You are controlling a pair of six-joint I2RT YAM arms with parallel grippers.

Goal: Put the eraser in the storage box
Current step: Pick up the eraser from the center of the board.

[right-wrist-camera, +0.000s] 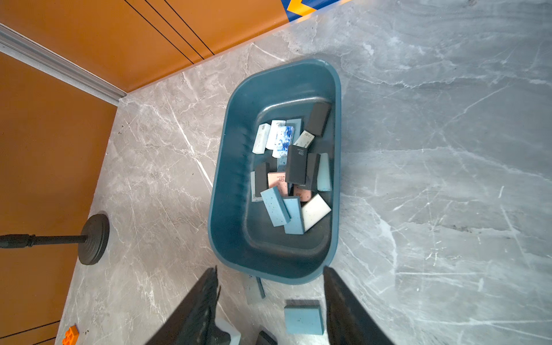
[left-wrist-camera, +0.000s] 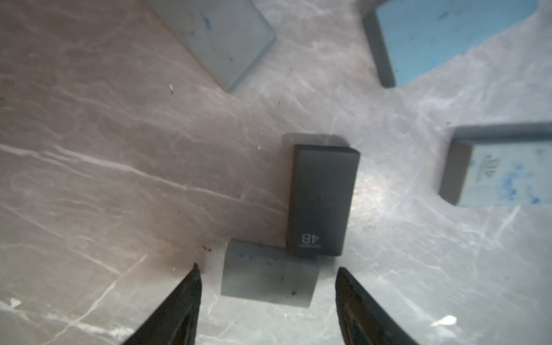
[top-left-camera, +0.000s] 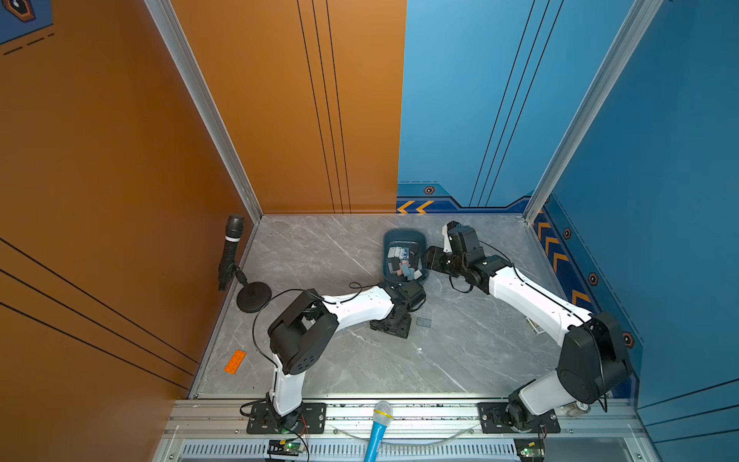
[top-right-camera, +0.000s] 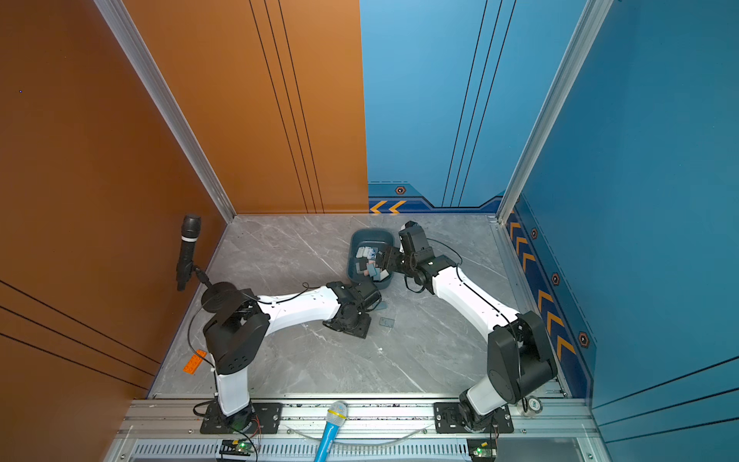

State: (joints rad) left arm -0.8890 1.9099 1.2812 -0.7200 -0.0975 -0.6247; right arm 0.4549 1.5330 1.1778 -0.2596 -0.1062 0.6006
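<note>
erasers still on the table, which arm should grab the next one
Probably left: the left end effector hangs open directly over a grey eraser. The right end effector, also open, faces the storage box instead.

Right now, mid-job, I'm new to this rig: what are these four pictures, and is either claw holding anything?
A left arm and a right arm, each ending in a two-finger gripper, stand at a marble table. Two pictures look down on the whole scene; the other two come from a camera on each wrist. The left gripper is open and empty, over a grey eraser and a dark eraser marked 4B. The right gripper, also open and empty, faces the storage box, which holds a pile of erasers. A blue eraser lies loose nearby.
</note>
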